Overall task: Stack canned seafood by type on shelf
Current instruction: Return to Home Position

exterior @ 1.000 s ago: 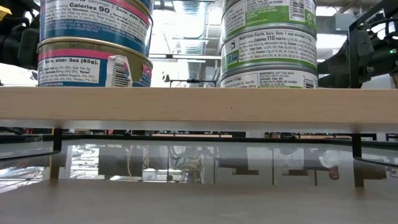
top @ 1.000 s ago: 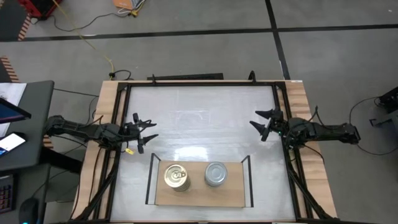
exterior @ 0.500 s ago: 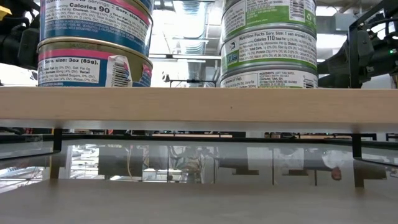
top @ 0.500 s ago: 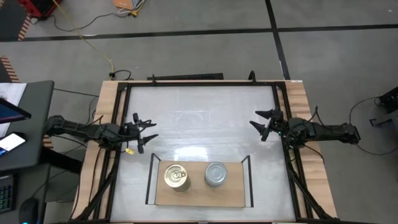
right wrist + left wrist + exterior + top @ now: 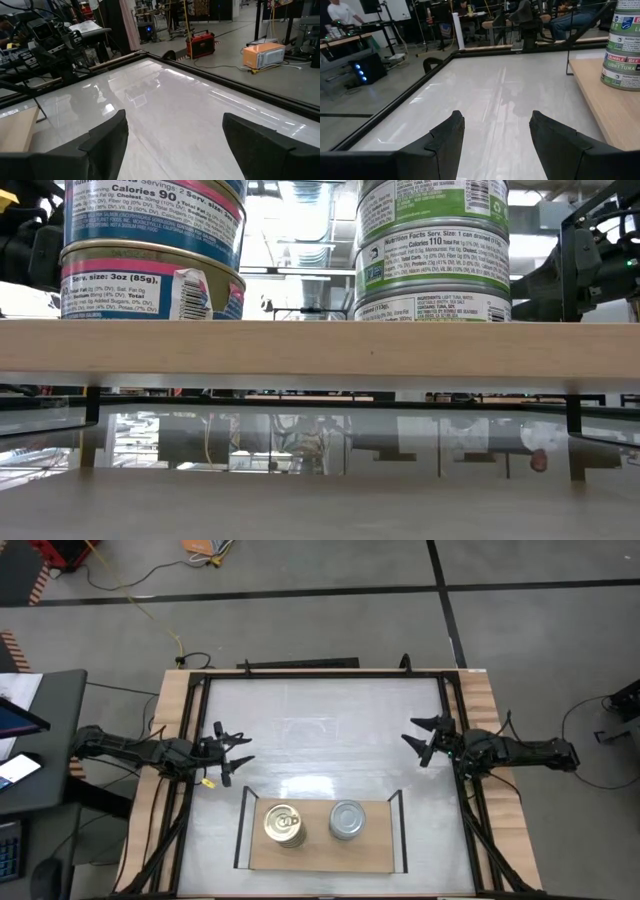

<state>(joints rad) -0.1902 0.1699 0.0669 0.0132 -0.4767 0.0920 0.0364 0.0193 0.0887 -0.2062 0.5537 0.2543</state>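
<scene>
On the shelf [image 5: 320, 345], blue cans [image 5: 150, 250] read "Calories 90"; green cans [image 5: 430, 250] read "Calories 110", "Light Tuna". Left gripper [image 5: 243, 750] and right gripper [image 5: 410, 736], jaws spread, hang at the surface [image 5: 320, 710] edges, well apart from the cans.

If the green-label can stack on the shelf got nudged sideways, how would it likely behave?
The green-label stack is at least three tins high, so a push up high would probably slide or topple the upper tins. Each tin looks rigid and squat; alone it should resist tipping. The left hand and right hand wait open, well clear.
</scene>
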